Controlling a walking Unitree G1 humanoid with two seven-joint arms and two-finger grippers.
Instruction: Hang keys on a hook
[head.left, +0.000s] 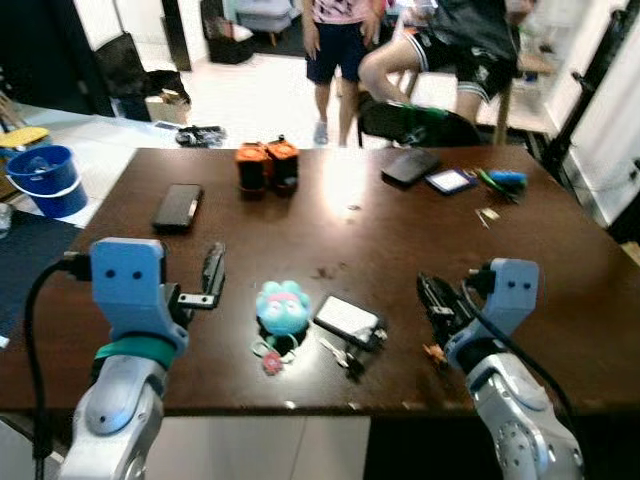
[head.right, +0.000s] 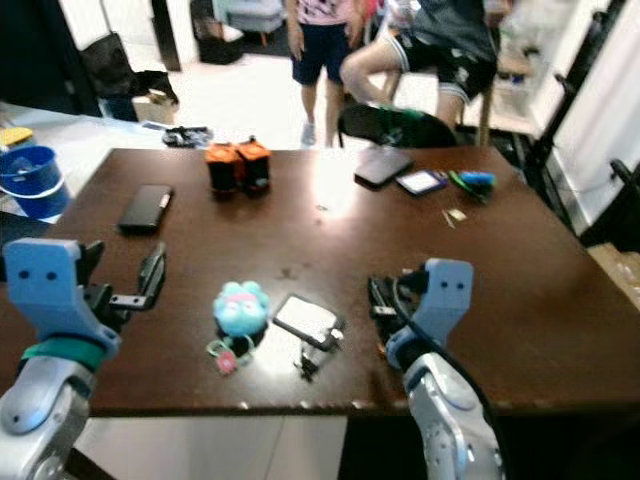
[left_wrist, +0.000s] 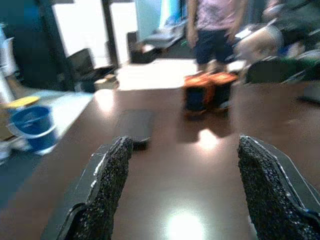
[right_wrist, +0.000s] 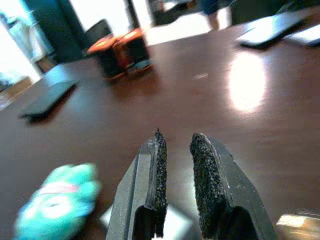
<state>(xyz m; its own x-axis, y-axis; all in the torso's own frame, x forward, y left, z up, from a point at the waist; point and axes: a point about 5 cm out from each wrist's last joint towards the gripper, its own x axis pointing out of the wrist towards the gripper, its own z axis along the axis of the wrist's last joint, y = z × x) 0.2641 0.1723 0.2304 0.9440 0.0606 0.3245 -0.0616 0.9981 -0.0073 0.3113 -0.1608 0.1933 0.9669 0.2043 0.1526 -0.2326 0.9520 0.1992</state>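
Note:
The bunch of keys (head.left: 349, 356) lies near the front edge of the dark brown table (head.left: 330, 220). A teal plush charm (head.left: 283, 306) with a pink tag (head.left: 272, 363) lies apart from it, and a white fob (head.left: 345, 318) is attached to it. My left gripper (head.left: 212, 270) hovers over the table to the left of the plush, open wide with nothing between its fingers (left_wrist: 112, 175). To the right of the keys my right gripper (head.left: 436, 298) is low over the table. Its pads (right_wrist: 160, 165) are almost together and hold nothing. The plush (right_wrist: 57, 202) appears beside them in the right wrist view.
A black phone (head.left: 178, 206) lies at the left and two orange-black objects (head.left: 267, 165) at the back middle. A dark case (head.left: 410, 165) and a small screen (head.left: 450, 180) lie at the back right. A blue bucket (head.left: 47, 180) stands left of the table. One person stands (head.left: 335, 45) and another sits (head.left: 455, 50) behind it.

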